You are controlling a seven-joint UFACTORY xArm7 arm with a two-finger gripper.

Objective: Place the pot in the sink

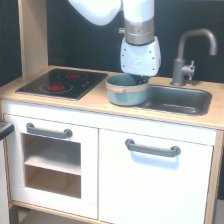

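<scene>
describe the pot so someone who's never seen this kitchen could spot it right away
On the light wood countertop, look between the black stovetop and the dark grey sink, right under the white gripper. The pot is the small, round, blue-grey vessel with a tan rim band, at the sink's edge.

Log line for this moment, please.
stage: carrying | pot: by sink's left rim, not in basin | hand: at pot's far rim, grip unclear

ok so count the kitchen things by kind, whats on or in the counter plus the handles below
pot: 1
sink: 1
tap: 1
stovetop: 1
red rings: 2
grey handles: 2
total: 8
</scene>
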